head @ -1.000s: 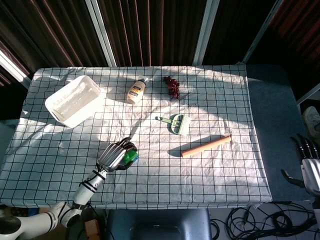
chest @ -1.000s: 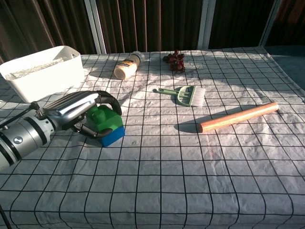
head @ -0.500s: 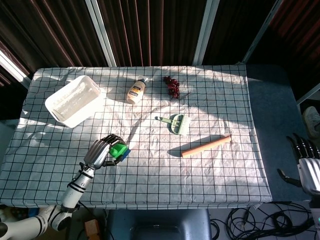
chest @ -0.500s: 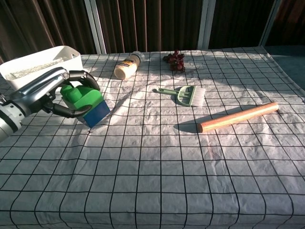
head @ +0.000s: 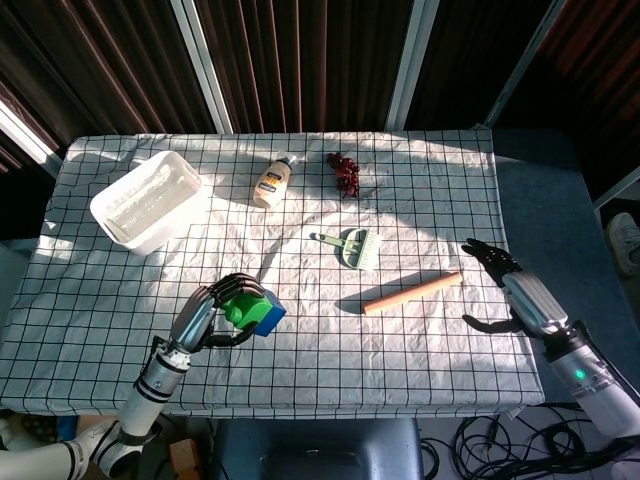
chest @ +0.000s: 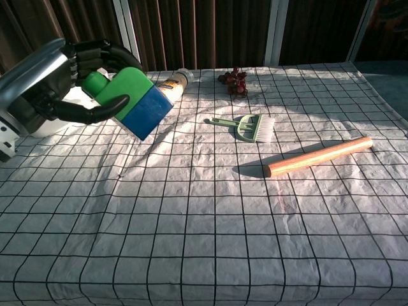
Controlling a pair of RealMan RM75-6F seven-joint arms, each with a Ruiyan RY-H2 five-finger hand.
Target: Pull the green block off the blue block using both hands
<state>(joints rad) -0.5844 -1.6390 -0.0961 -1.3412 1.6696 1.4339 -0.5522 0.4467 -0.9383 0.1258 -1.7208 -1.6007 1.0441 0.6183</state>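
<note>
Left hand (chest: 60,76) grips green block (chest: 121,89), blue block (chest: 148,111) attached, lifted; right hand (head: 510,285), empty and spread, must grasp blue block.

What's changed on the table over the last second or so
The left hand, gripping the green block with the blue block still attached, has lifted the pair off the cloth. The right hand has swung in from the table's side to hover open near the wooden stick. The brush and everything else stayed put.
</note>
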